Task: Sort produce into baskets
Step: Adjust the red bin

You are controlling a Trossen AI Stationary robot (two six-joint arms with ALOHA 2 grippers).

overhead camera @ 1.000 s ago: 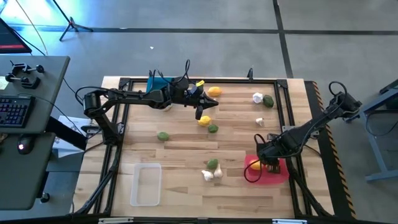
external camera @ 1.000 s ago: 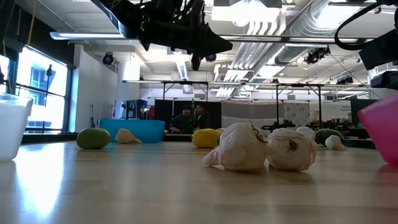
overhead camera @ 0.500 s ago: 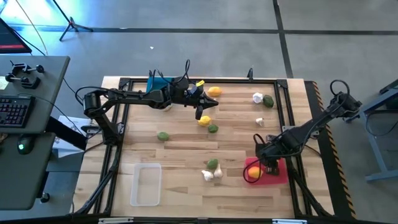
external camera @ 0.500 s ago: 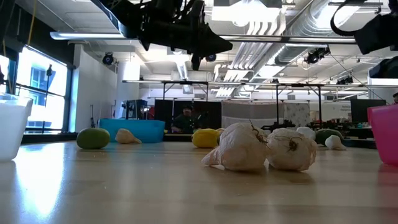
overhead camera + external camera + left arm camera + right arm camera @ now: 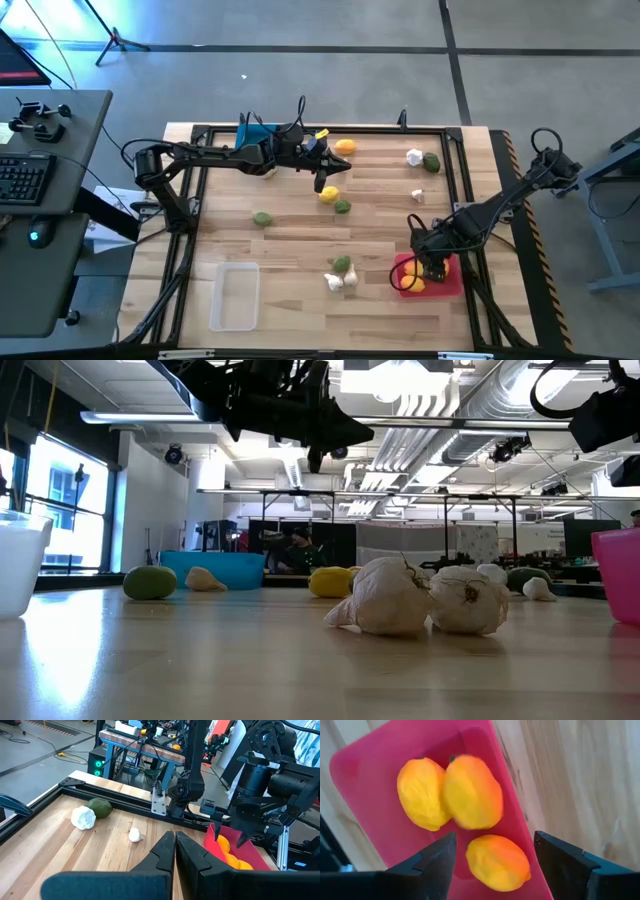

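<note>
The red basket (image 5: pixel 447 281) sits near the table's right edge and holds three yellow-orange mangoes (image 5: pixel 470 792). My right gripper (image 5: pixel 495 849) hangs open just above it, pointing down, with nothing between its fingers. My left gripper (image 5: pixel 174 840) is shut and empty. It hovers level above the far middle of the table, over a yellow lemon (image 5: pixel 328 194). The blue basket (image 5: pixel 252 133) lies at the far edge, mostly hidden under the left arm. The clear basket (image 5: pixel 234 295) stands at the near left. Loose produce rests on the wood: green fruits (image 5: pixel 262 217), garlic bulbs (image 5: pixel 334 282) and another lemon (image 5: pixel 344 147).
A black metal frame (image 5: pixel 460 190) borders the work area. A garlic bulb (image 5: pixel 414 156), a green fruit (image 5: pixel 431 162) and a small garlic piece (image 5: pixel 418 196) lie at the far right. Bare wood lies between the clear basket and the garlic bulbs near the front.
A mango that was beside my right gripper's fingers has shifted within the red basket and settled toward its near end. In the low view the basket looked tipped a second ago and now sits flat. My left arm has kept still.
</note>
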